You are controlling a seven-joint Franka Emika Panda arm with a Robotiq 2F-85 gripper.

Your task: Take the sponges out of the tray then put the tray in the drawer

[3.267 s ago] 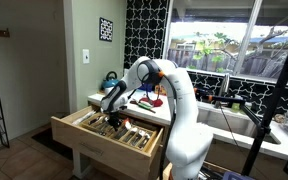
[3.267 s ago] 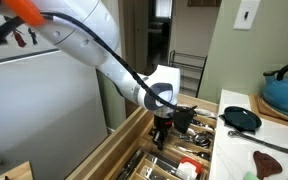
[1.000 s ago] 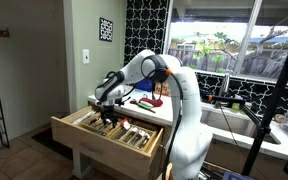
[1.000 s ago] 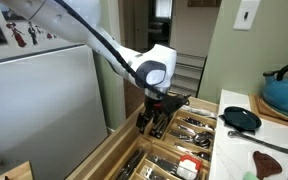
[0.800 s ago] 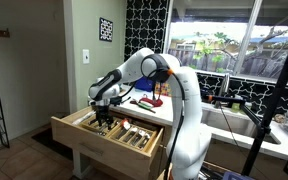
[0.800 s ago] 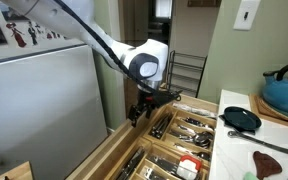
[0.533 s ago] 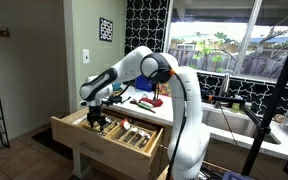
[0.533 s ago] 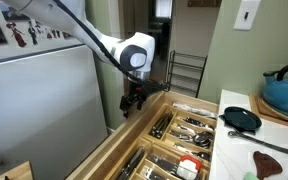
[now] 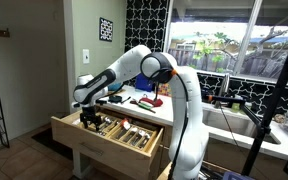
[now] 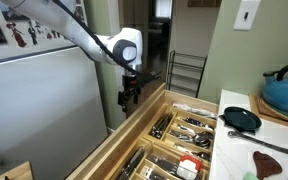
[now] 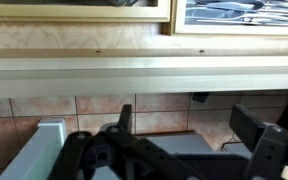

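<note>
The light-wood drawer [image 9: 112,137] stands pulled out, and its compartments [image 10: 189,130] hold metal cutlery. My gripper [image 10: 127,99] hangs open and empty just outside the drawer's front panel, level with its rim [image 9: 88,122]. In the wrist view the gripper [image 11: 189,120] has its dark fingers [image 11: 125,116] spread wide over tiled floor, with the drawer's wooden front [image 11: 144,72] across the top. I cannot make out the sponges or the tray in any view.
A blue kettle [image 10: 287,88] and a black pan [image 10: 242,118] sit on the counter beside the drawer. A white appliance [image 10: 44,110] stands close on the gripper's other side. A wire rack [image 10: 187,72] is behind. A tripod [image 9: 269,110] stands by the window.
The open gripper has lifted from above the cutlery compartments and swung out past the drawer's front panel. It carries nothing, and the drawer has not moved.
</note>
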